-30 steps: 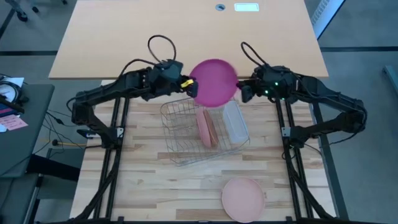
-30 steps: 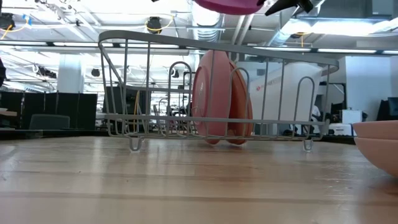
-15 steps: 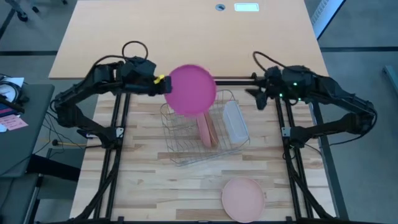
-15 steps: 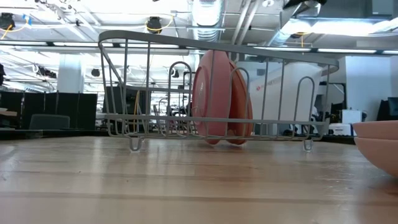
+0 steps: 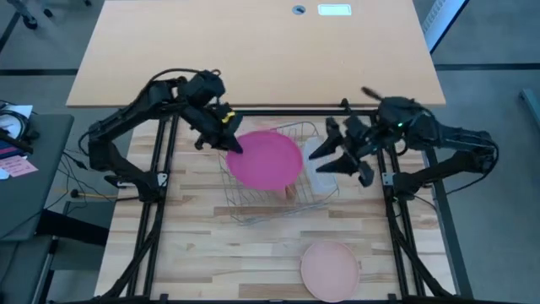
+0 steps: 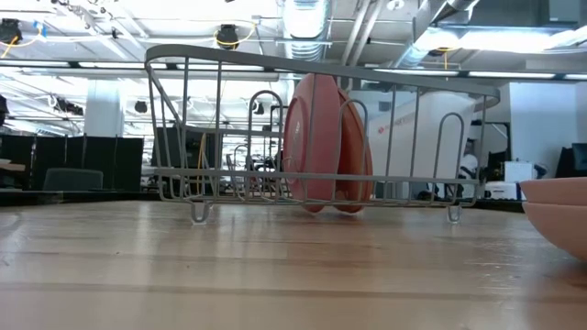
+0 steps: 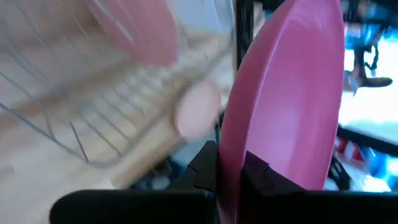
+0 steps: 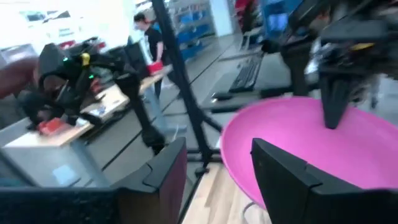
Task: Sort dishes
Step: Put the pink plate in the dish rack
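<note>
Five plates total: one magenta plate (image 5: 265, 159) over the wire rack (image 5: 245, 203), two pinkish plates (image 6: 323, 143) standing inside that rack, two stacked salmon plates (image 5: 330, 268) well clear of it. One clear tub (image 5: 318, 165) in the rack.

— What do my arms look like by the wire rack (image 5: 274, 181)?
— Both black and jointed, looped black cables on top. Left gripper (image 5: 232, 138) has yellow marks; right gripper (image 5: 348, 158) has dark flat fingers.
</note>
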